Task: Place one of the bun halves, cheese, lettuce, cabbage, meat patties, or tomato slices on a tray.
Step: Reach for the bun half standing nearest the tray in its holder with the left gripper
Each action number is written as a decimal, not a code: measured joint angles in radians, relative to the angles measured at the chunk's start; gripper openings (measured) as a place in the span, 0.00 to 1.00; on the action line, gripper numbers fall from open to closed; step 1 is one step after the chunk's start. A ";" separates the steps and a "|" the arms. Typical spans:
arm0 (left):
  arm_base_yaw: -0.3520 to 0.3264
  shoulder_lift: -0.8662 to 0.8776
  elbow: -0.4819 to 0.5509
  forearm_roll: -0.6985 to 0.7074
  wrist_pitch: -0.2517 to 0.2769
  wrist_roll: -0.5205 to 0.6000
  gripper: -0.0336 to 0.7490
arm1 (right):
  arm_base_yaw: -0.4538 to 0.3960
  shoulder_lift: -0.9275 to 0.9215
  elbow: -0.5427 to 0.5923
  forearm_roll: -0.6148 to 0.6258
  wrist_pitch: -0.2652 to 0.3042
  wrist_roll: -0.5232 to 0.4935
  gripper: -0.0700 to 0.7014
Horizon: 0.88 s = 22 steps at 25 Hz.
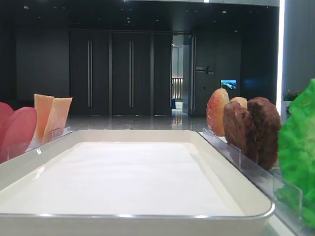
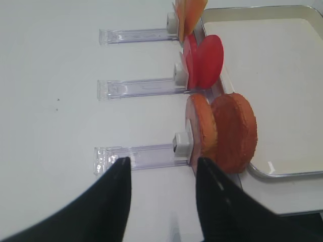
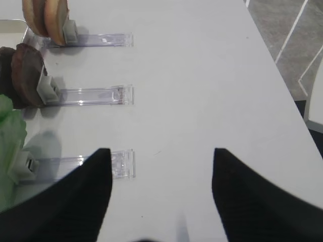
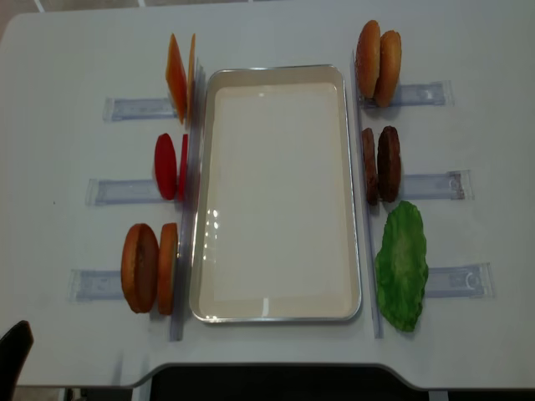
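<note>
White tray bare inside, bun halves racked beside

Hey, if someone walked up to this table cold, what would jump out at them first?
Probably the big white tray lying bare in the middle of the table, with food standing on edge in clear racks down both its long sides. The bright green lettuce at the near right stands out most, with the dark meat patties just behind it. Across the tray, red tomato slices sit between the cheese and a pair of bun halves.
</note>
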 joint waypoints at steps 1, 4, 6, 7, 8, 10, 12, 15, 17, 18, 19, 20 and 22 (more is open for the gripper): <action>0.000 0.000 0.000 0.000 0.000 0.000 0.46 | 0.000 0.000 0.000 0.000 0.000 0.000 0.63; 0.000 0.000 0.000 0.000 0.000 0.000 0.46 | 0.000 0.000 0.000 0.000 0.000 0.000 0.63; 0.000 0.000 0.000 0.000 0.000 0.000 0.46 | 0.000 0.000 0.000 0.000 0.000 0.000 0.63; 0.000 0.000 0.000 0.000 0.000 0.000 0.46 | 0.000 0.000 0.000 0.000 0.000 0.000 0.63; 0.000 0.000 0.000 0.000 0.000 0.000 0.46 | 0.000 0.000 0.000 0.000 0.000 0.000 0.63; 0.000 0.000 0.000 0.000 0.000 0.000 0.46 | 0.000 0.000 0.000 0.000 0.000 0.000 0.63; 0.000 0.000 0.000 0.000 0.000 0.000 0.46 | 0.000 0.000 0.000 0.000 0.000 0.000 0.63; 0.000 0.000 0.000 0.000 0.000 0.000 0.46 | 0.000 0.000 0.000 0.000 0.000 0.000 0.63; 0.000 0.000 0.000 0.000 0.000 0.000 0.46 | 0.000 0.000 0.000 0.000 0.000 0.000 0.63; 0.000 0.000 0.000 0.000 0.000 0.000 0.46 | 0.000 0.000 0.000 0.000 0.000 0.000 0.63; 0.000 0.000 0.000 0.000 0.000 0.000 0.46 | 0.000 0.000 0.000 0.000 0.000 0.000 0.63; 0.000 0.000 0.000 0.000 0.000 0.000 0.46 | 0.000 0.000 0.000 0.000 0.000 0.000 0.63; 0.000 0.000 0.000 0.000 0.000 0.000 0.46 | 0.000 0.000 0.000 0.000 0.000 0.000 0.63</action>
